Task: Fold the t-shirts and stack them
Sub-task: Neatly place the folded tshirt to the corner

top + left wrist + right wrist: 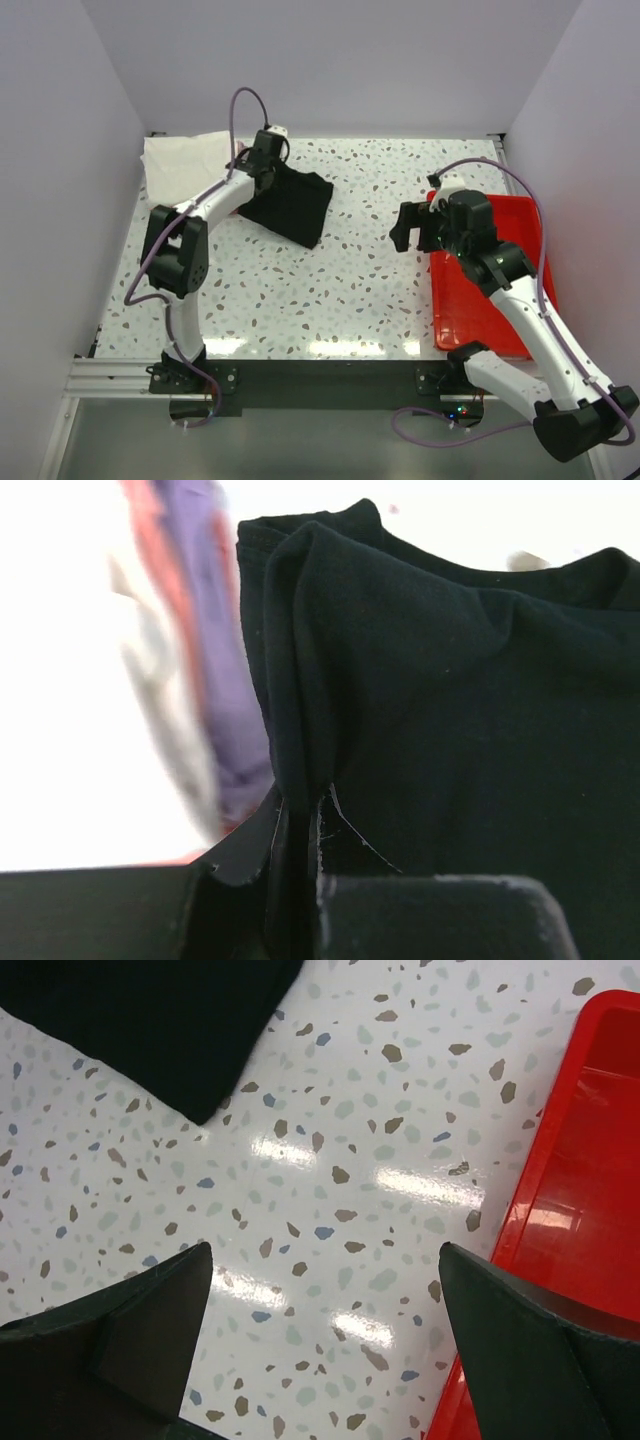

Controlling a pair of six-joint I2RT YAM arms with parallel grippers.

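The black t-shirt [297, 207] is spread at the far left of the table [350, 290] — a fold of it is clamped tight in the left gripper [300, 825], beside the folded white shirt [180, 162]. The right gripper [325, 1290] is held spread wide with nothing in it, just left of the red tray [500, 300].

White-shelled arms [215, 200], black joints [178, 255], black left pincer [298, 820] and right pincer [325, 1250], purple cables [234, 120]

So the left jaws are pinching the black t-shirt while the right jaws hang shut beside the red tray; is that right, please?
Not quite: the right jaws stand wide open, as the right wrist view shows. The left jaws do pinch the black t-shirt, and the red tray is beside the right ones.
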